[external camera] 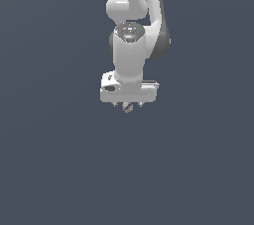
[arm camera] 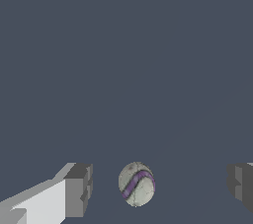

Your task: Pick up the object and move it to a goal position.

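Hand (external camera: 128, 105) spread wide on my feed, fingers (arm camera: 79, 191) apart, small grey ball (arm camera: 136, 184) with a purple streak sitting untouched between them, nearer one finger.

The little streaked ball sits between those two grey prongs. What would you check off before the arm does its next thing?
1. Ball between the pincer fingers: ok.
2. Pincer open, with a gap on both sides of the ball: ok.
3. Ball centred: not ok, it lies nearer one finger in the wrist view.
4. Fingers low enough to close on the ball: cannot tell; in the exterior view it peeks out under the white block.
5. Goal position marked: cannot tell, none is visible.
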Motion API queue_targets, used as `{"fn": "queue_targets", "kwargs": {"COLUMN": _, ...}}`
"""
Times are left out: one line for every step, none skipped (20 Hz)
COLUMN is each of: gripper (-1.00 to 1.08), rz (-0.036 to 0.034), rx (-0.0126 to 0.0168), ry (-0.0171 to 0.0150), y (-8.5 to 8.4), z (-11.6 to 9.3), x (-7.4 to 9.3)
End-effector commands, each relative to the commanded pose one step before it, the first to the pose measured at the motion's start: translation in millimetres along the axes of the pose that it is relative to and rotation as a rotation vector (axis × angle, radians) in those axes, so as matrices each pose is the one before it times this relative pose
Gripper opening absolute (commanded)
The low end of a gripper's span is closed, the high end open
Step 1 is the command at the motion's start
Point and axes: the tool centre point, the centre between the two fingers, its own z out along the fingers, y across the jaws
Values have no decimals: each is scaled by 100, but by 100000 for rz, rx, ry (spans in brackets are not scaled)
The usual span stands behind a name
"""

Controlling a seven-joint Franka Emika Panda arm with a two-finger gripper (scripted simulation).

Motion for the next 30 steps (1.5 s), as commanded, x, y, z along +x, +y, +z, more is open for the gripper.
{"fn": "queue_targets", "kwargs": {"gripper": 100, "rz": 0, "rx": 0, "ry": 0, "y": 1, "z": 0, "x": 0}}
{"fn": "queue_targets", "kwargs": {"gripper": 100, "rz": 94, "rx": 3, "ry": -25, "y": 29, "z": 1, "x": -8}}
{"fn": "queue_targets", "kwargs": {"gripper": 100, "rz": 282, "rx": 13, "ry": -77, "y": 89, "z": 5, "x": -24}}
{"fn": "queue_targets", "kwargs": {"gripper": 100, "rz": 466, "rx": 21, "ry": -127, "y": 147, "z": 8, "x": -40}}
{"fn": "queue_targets", "kwargs": {"gripper": 100, "rz": 652, "rx": 30, "ry": -179, "y": 209, "z": 12, "x": -56}}
{"fn": "queue_targets", "kwargs": {"gripper": 100, "rz": 822, "rx": 38, "ry": -227, "y": 264, "z": 16, "x": -71}}
{"fn": "queue_targets", "kwargs": {"gripper": 100, "rz": 974, "rx": 45, "ry": -273, "y": 316, "z": 20, "x": -86}}
{"fn": "queue_targets", "kwargs": {"gripper": 100, "rz": 890, "rx": 42, "ry": -254, "y": 294, "z": 21, "x": -80}}
{"fn": "queue_targets", "kwargs": {"gripper": 100, "rz": 688, "rx": 33, "ry": -202, "y": 234, "z": 20, "x": -64}}
{"fn": "queue_targets", "kwargs": {"gripper": 100, "rz": 485, "rx": 24, "ry": -148, "y": 171, "z": 17, "x": -49}}
{"fn": "queue_targets", "kwargs": {"gripper": 100, "rz": 293, "rx": 15, "ry": -97, "y": 111, "z": 14, "x": -33}}
{"fn": "queue_targets", "kwargs": {"gripper": 100, "rz": 111, "rx": 7, "ry": -45, "y": 51, "z": 10, "x": -18}}
{"fn": "queue_targets", "kwargs": {"gripper": 100, "rz": 0, "rx": 0, "ry": 0, "y": 24, "z": 7, "x": 1}}
{"fn": "queue_targets", "kwargs": {"gripper": 100, "rz": -175, "rx": -9, "ry": 53, "y": -83, "z": -12, "x": 17}}
{"fn": "queue_targets", "kwargs": {"gripper": 100, "rz": 0, "rx": 0, "ry": 0, "y": -46, "z": 0, "x": 28}}
{"fn": "queue_targets", "kwargs": {"gripper": 100, "rz": 131, "rx": -3, "ry": 43, "y": 0, "z": -42, "x": 9}}
{"fn": "queue_targets", "kwargs": {"gripper": 100, "rz": 0, "rx": 0, "ry": 0, "y": -3, "z": -2, "x": -3}}
{"fn": "queue_targets", "kwargs": {"gripper": 100, "rz": -97, "rx": 0, "ry": -14, "y": 23, "z": 24, "x": -15}}
{"fn": "queue_targets", "kwargs": {"gripper": 100, "rz": -267, "rx": -3, "ry": -11, "y": 3, "z": 41, "x": -29}}
{"fn": "queue_targets", "kwargs": {"gripper": 100, "rz": -408, "rx": -5, "ry": -9, "y": -1, "z": 58, "x": -40}}
{"fn": "queue_targets", "kwargs": {"gripper": 100, "rz": -544, "rx": -7, "ry": -8, "y": -2, "z": 76, "x": -52}}
{"fn": "queue_targets", "kwargs": {"gripper": 100, "rz": -683, "rx": -9, "ry": -9, "y": -4, "z": 95, "x": -65}}
{"fn": "queue_targets", "kwargs": {"gripper": 100, "rz": -826, "rx": -10, "ry": -9, "y": -9, "z": 113, "x": -78}}
{"fn": "queue_targets", "kwargs": {"gripper": 100, "rz": -964, "rx": -12, "ry": -10, "y": -13, "z": 131, "x": -90}}
{"fn": "queue_targets", "kwargs": {"gripper": 100, "rz": -1090, "rx": -13, "ry": -11, "y": -14, "z": 148, "x": -103}}
{"fn": "queue_targets", "kwargs": {"gripper": 100, "rz": -1216, "rx": -13, "ry": -13, "y": -18, "z": 165, "x": -116}}
{"fn": "queue_targets", "kwargs": {"gripper": 100, "rz": -1349, "rx": -13, "ry": -16, "y": -19, "z": 184, "x": -130}}
{"fn": "queue_targets", "kwargs": {"gripper": 100, "rz": -1478, "rx": -13, "ry": -19, "y": -23, "z": 200, "x": -144}}
{"fn": "queue_targets", "kwargs": {"gripper": 100, "rz": -1604, "rx": -12, "ry": -20, "y": -28, "z": 216, "x": -157}}
{"fn": "queue_targets", "kwargs": {"gripper": 100, "rz": -1745, "rx": -12, "ry": -21, "y": -36, "z": 233, "x": -171}}
